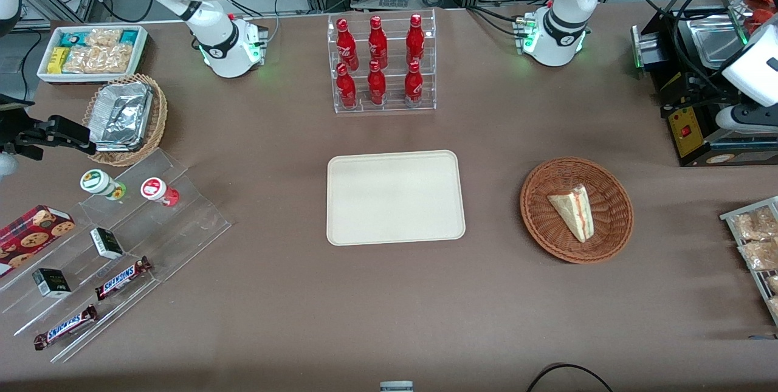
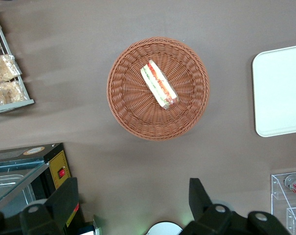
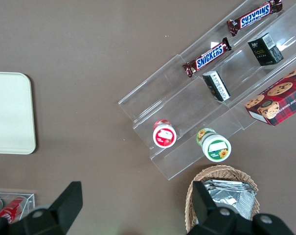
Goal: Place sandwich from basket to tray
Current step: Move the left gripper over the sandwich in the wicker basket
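- Fingers (image 2: 65,203) of the gripper (image 2: 133,205) are spread wide, holding nothing, high above the table (image 1: 389,307).
- Sandwich (image 2: 159,84) lies in the basket (image 2: 123,98), clear of the gripper.
- Tray (image 1: 395,197) sits bare, apart from the basket, toward the table's middle.
- Bottle rack (image 1: 382,64) stands farther from the front camera than the tray.

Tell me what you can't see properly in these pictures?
- Triangular white-bread sandwich in the round reddish-brown wicker basket: underside hidden in both views.
- Left arm's open hand: fingertips only in the wrist view, above the table, not touching.
- Cream rectangular tray: cut by the wrist view's edge.
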### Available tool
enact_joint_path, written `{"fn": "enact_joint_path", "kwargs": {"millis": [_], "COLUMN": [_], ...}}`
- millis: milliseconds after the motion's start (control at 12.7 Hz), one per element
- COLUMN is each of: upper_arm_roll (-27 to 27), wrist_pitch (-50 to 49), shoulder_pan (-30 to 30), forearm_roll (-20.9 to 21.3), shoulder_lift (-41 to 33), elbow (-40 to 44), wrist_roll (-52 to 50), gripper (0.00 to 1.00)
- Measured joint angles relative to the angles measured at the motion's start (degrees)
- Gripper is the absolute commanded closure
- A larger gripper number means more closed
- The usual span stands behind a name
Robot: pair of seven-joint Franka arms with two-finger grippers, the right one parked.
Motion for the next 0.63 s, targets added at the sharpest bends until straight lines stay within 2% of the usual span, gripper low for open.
{"fn": "enact_joint_path", "kwargs": {"millis": [395,632], "upper_arm_roll": [-0.36,-0.85], "wrist_pitch": [0.74,9.8], "shoulder_pan": [0.0,-0.01], "forearm_roll": [0.0,0.0], "shoulder_lift": [0.93,1.56], "elbow": [-0.33,-7.27], "wrist_roll": [-0.38,-2.59], "gripper": [0.0,0.0]}}
